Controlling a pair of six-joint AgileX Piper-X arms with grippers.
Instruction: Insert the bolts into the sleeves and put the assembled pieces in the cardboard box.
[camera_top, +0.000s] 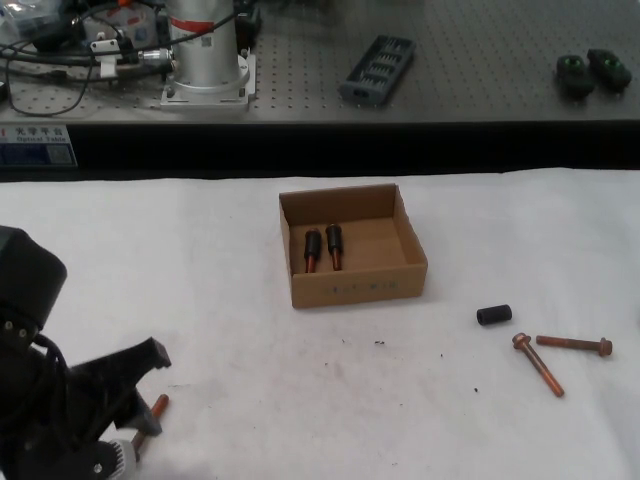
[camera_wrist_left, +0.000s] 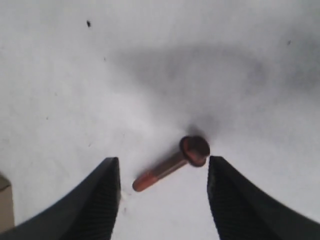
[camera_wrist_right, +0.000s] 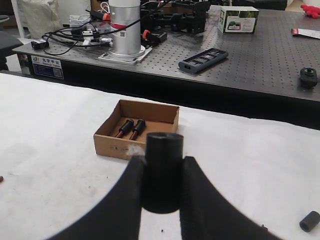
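**Bolt under an open pincer, sleeve held ready in the other**

A white-covered surface (camera_top: 300, 410) takes up the lower two thirds of the high view, with a dark perforated bench (camera_top: 450, 90) across the top. At the lower left of that frame a copper-coloured bolt (camera_wrist_left: 172, 164) lies flat on the surface. The left pincer (camera_wrist_left: 163, 167) hangs over it with its fingers spread wide, one on each side, touching nothing. The right pincer (camera_wrist_right: 162, 165) is clamped on a black sleeve (camera_wrist_right: 164, 142), held end-up.

The bolt lies at a slant across the gap, not square to the fingers, and its flanged head is nearer one finger than the other. As I judge it, a squeeze from here may meet the head first and roll or flick the bolt away, or trap it crooked. A crooked bolt would likely miss the sleeve's bore, jam at its mouth, or push the sleeve askew in its grip.

The cardboard box (camera_top: 355, 288) sits open-topped at the middle of the high view. Two assembled pieces (camera_top: 312, 248) lie side by side on the left part of its floor, sleeves toward the far wall and shanks toward the near one. At the lower right of the frame, outside the box, a loose sleeve (camera_top: 494, 315) and two loose bolts (camera_top: 538, 364) wait near one another.
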